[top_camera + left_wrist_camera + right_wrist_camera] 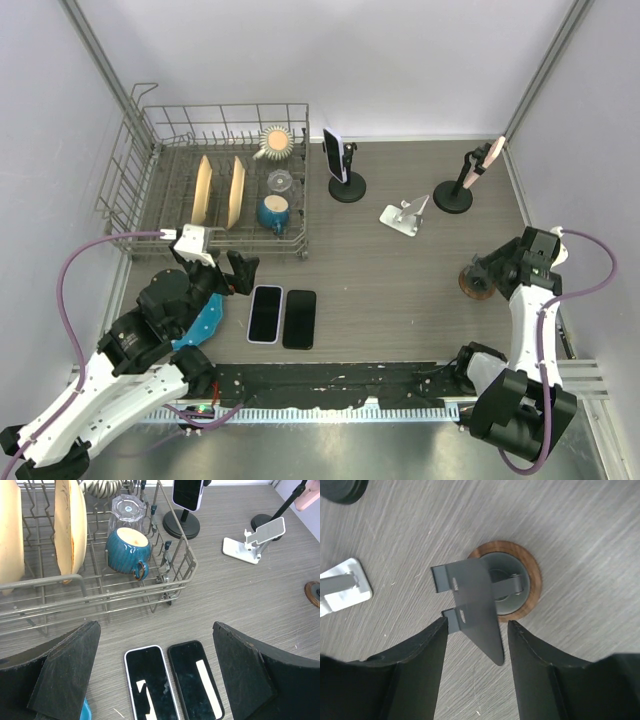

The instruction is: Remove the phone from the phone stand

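So, left gripper (157, 672) gaped over two flat phones (150, 682), right gripper (477, 647) was closing around an empty wood-base stand (470, 597); next, probably: grab the black stand's phone (334, 153)

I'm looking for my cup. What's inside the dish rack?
Two tan plates, a blue mug, a clear glass and a ribbed round thing. The plates hide what's right beneath them.

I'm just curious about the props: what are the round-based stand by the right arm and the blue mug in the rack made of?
Stand: a matte grey plate, probably metal, on a round base with a brown, seemingly wooden rim. Blue mug: likely glazed ceramic, glossy with reflections and a pale interior.
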Tool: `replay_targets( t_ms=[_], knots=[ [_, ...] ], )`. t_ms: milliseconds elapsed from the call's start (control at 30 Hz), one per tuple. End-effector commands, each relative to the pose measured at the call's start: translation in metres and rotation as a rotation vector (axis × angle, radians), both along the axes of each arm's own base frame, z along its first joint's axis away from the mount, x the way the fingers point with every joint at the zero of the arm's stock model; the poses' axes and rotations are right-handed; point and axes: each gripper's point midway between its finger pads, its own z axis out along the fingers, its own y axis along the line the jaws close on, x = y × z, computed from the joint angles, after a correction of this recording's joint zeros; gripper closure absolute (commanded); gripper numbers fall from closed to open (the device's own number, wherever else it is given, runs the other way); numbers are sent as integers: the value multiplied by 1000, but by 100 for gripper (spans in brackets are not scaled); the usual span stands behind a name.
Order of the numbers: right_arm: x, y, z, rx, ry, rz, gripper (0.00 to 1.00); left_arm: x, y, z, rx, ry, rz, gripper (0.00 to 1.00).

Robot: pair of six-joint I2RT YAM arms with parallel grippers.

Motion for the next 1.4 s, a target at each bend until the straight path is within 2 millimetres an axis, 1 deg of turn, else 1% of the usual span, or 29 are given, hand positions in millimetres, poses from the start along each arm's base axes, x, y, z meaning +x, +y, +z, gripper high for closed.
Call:
replay_targets(
  t_ms=[0, 33, 67, 133, 167, 200, 233, 333, 400, 433, 467, 500, 533, 600, 633, 667, 700, 767, 900, 933, 1000, 1033, 1100, 1133, 1200, 1233, 1300, 1333, 1367],
  knots=[
    [26, 8, 15, 35, -158, 54, 51, 2, -3, 12, -50, -33, -3, 0],
    [28, 9, 14, 39, -168, 57, 58, 2, -4, 12, -49, -33, -5, 0],
    [33, 10, 15, 42, -198, 68, 69, 2, -4, 12, -50, -33, -4, 0],
    [41, 12, 20, 51, -241, 84, 82, 2, -3, 11, -48, -32, 0, 0],
    [51, 15, 27, 56, -294, 113, 94, 3, -2, 12, -48, -34, 3, 0],
    [56, 17, 31, 61, -324, 131, 99, 3, -2, 12, -47, -34, 4, 0],
    [62, 19, 33, 77, -352, 133, 99, 3, -3, 11, -46, -32, 3, 0],
    [93, 25, 59, 105, -522, 188, 99, 4, -2, 10, -41, -28, 9, 0],
    [107, 28, 67, 102, -558, 215, 99, 4, -2, 9, -39, -26, 11, 0],
    [118, 36, 63, 103, -550, 248, 99, 5, -2, 9, -39, -26, 12, 0],
    [127, 38, 72, 73, -566, 273, 99, 5, -1, 9, -38, -25, 15, 0],
    [134, 39, 73, 58, -570, 281, 99, 5, -2, 8, -36, -22, 14, 0],
    [145, 43, 81, 46, -608, 301, 99, 5, -1, 8, -34, -23, 15, 0],
    [162, 54, 76, 88, -617, 322, 99, 6, 0, 8, -37, -25, 23, 0],
    [171, 59, 84, 89, -658, 345, 99, 6, 0, 7, -33, -24, 24, 0],
    [180, 68, 78, 111, -650, 366, 99, 7, 1, 7, -31, -24, 28, 0],
    [185, 71, 78, 120, -653, 373, 99, 7, 2, 7, -33, -26, 32, 0],
    [195, 74, 79, 108, -663, 375, 99, 7, 1, 6, -29, -23, 31, 0],
    [201, 71, 62, 100, -611, 355, 98, 8, 1, 5, -22, -17, 33, 0],
    [199, 70, 56, 89, -581, 358, 96, 8, 1, 5, -22, -17, 34, 0],
    [197, 66, 51, 72, -548, 348, 92, 8, 1, 4, -21, -15, 31, 0],
    [194, 66, 46, 66, -520, 353, 85, 9, 0, 4, -21, -15, 31, 0],
    [190, 64, 42, 55, -488, 356, 78, 8, -1, 4, -21, -13, 25, 0],
    [188, 64, 40, 46, -465, 365, 63, 8, -1, 3, -19, -11, 25, 0],
    [185, 63, 38, 37, -439, 371, 46, 9, 0, 3, -19, -10, 29, 0],
    [183, 62, 40, 33, -428, 372, 35, 8, -1, 3, -20, -11, 27, 0],
    [182, 60, 44, 14, -417, 379, 27, 8, -1, 3, -21, -11, 26, 0],
    [180, 60, 53, 5, -418, 382, 22, 8, -1, 3, -21, -10, 24, 0],
    [180, 58, 60, -15, -425, 387, 21, 8, -2, 3, -20, -9, 23, 0]
  ],
)
